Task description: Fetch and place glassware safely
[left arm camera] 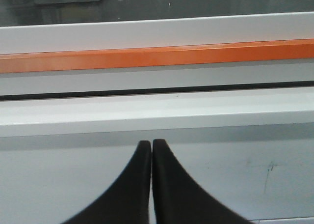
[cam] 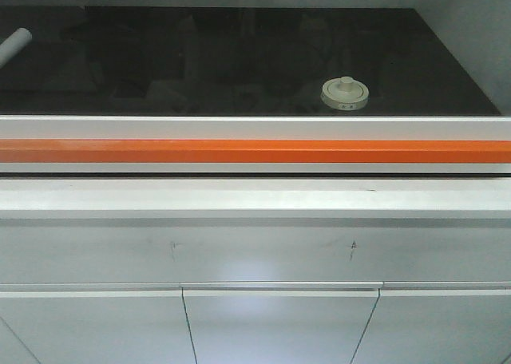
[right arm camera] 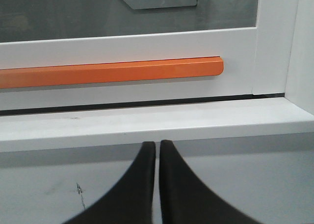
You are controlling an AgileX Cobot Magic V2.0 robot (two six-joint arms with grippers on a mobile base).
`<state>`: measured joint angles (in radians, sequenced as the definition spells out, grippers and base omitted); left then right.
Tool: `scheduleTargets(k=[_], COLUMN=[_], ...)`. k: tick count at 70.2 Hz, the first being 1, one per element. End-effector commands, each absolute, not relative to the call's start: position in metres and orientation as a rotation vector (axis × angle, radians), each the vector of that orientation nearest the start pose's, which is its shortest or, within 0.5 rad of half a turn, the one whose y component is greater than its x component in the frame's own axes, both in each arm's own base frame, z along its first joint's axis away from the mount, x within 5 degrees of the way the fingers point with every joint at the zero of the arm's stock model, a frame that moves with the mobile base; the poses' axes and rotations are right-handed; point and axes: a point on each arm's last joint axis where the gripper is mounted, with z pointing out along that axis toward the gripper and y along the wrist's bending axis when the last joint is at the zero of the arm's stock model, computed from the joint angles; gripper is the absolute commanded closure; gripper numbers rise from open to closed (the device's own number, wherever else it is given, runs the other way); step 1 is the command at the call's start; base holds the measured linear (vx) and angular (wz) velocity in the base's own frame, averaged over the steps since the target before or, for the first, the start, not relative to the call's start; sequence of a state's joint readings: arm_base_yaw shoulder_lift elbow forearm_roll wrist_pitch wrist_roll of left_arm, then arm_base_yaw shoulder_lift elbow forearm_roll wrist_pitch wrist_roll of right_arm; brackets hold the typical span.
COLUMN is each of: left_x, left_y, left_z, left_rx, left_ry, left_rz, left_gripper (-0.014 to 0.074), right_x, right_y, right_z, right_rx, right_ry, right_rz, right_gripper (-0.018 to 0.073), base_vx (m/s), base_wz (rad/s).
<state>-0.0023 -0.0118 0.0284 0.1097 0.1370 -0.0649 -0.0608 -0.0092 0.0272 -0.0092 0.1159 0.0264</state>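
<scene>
Round cream object sits on the black tabletop (cam: 200, 69) behind the lowered glass window (cam: 255, 125), so left claw (left arm camera: 151, 145) and right claw (right arm camera: 158, 146), both pinched closed and empty, hang below the orange handle (cam: 255, 151), probably to raise it first.

Glossy black worktop (cam: 239, 61), matt orange bar (cam: 255, 151), low round cream object with knob

orange bar (cam: 255, 151) across white sash frame (cam: 255, 127) | white tube (cam: 14, 43) far left on black surface (cam: 239, 61) | cabinet doors (cam: 279, 324) below

No legible text; round cream object's marks unreadable.
</scene>
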Motion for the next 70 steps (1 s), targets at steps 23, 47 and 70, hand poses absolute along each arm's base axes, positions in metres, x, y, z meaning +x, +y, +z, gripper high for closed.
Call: scheduleTargets(k=[23,47,70], left_x=[0.0576,0.0576,0.0576], left_y=[0.0004,0.0004,0.0004], left_z=[0.1885,0.1885,0.1886], left_rx=[0.021,0.021,0.021], left_ry=[1.595,1.595,1.593], left_rz=[0.026,0.026,0.026], left_gripper=[0.0603,0.0603,0.0603], right_x=[0.0566,0.0566,0.0566], right_y=[-0.0038,-0.0038,-0.0038], right_z=[0.1949,0.1949,0.195], right_rx=[0.056,0.056,0.056], right_ry=[1.548,1.548,1.547], right_rz=[-0.048,-0.048,-0.048], right_gripper=[0.0563,0.0563,0.0563], base_vx=[0.0,0.0,0.0], base_wz=[0.0,0.0,0.0])
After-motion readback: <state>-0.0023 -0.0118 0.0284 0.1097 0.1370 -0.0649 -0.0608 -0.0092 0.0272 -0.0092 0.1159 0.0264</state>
